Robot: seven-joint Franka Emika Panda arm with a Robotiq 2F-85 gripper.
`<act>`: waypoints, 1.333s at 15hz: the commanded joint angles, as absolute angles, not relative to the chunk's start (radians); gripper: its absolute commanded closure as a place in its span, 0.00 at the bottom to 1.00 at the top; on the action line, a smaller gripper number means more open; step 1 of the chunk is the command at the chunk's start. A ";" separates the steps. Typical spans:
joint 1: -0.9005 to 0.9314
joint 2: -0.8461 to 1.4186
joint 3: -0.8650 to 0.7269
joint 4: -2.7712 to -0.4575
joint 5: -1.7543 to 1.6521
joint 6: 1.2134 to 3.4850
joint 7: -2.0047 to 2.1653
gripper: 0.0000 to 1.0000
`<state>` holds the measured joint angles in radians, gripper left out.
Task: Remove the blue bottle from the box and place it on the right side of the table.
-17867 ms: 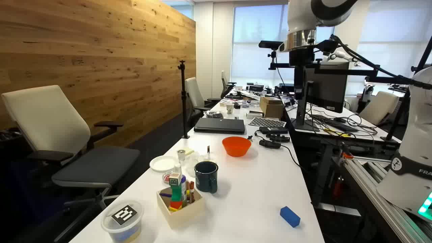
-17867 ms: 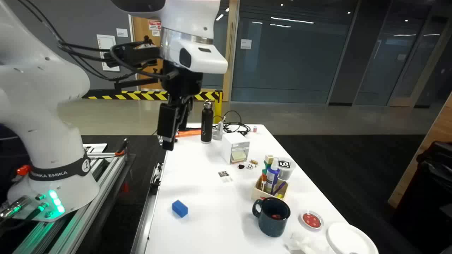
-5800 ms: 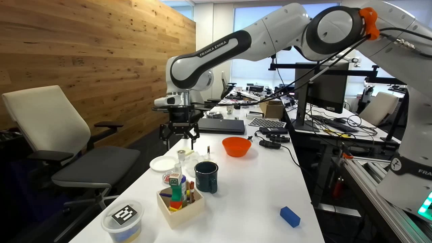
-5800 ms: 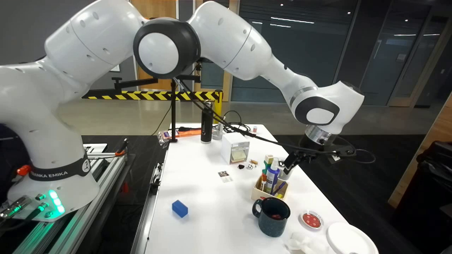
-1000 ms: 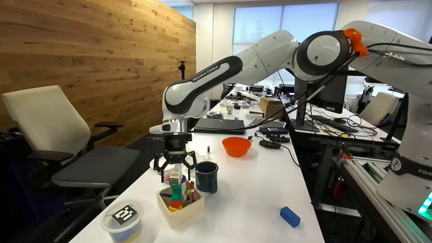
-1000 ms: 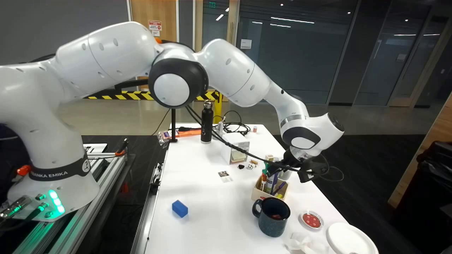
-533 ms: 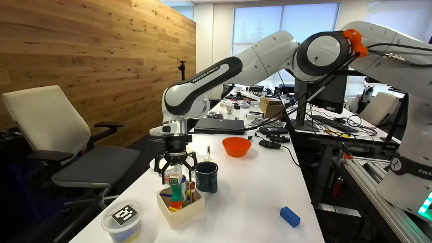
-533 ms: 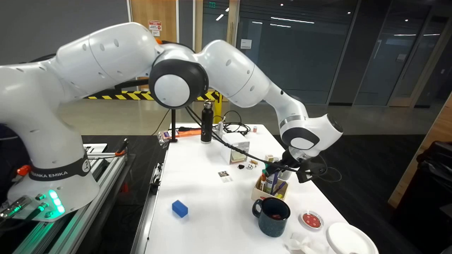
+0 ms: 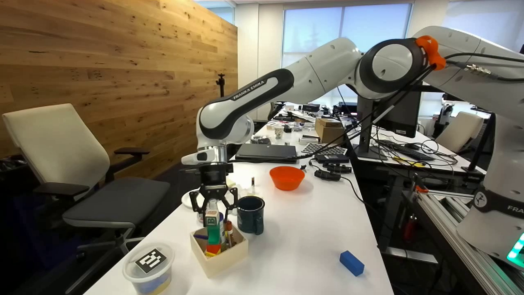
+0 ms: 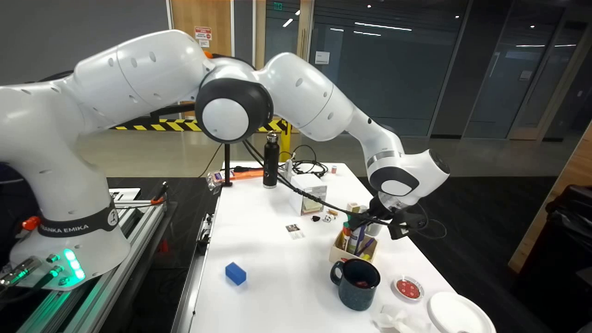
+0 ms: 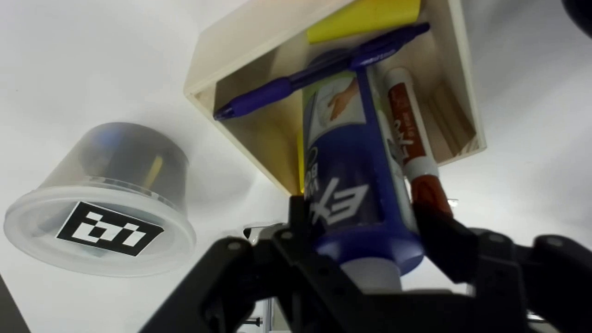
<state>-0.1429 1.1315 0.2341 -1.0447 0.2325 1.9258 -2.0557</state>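
Gripper (image 11: 364, 217), jaws partly closed, clasps blue bottle (image 11: 347, 152); marker (image 11: 409, 122) crowds one finger (image 11: 446, 243), purple pen (image 11: 277, 89) lies below; mug (image 9: 250, 217), tub (image 11: 143, 157) near

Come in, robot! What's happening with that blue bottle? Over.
Gripper looks closed on blue bottle. Bottle not yet out of box. Purple pen and marker close by, might snag.
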 commanded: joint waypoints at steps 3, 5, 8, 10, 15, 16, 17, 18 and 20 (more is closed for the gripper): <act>-0.138 1.159 0.233 -0.994 0.237 1.892 -2.053 0.69; -0.138 1.160 0.233 -0.992 0.238 1.890 -2.052 0.69; -0.138 1.157 0.229 -0.991 0.236 1.889 -2.047 0.69; -0.140 1.157 0.225 -0.991 0.235 1.891 -2.043 0.69; -0.146 1.157 0.208 -0.989 0.231 1.898 -2.022 0.69; -0.146 1.153 0.208 -0.991 0.231 1.899 -2.020 0.69; -0.147 1.150 0.209 -0.993 0.232 1.900 -2.022 0.69; -0.147 1.145 0.210 -0.997 0.231 1.902 -2.023 0.69; -0.147 1.141 0.211 -0.998 0.232 1.904 -2.025 0.69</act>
<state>-0.1489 1.1333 0.2144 -1.0265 0.2325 1.9140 -2.0351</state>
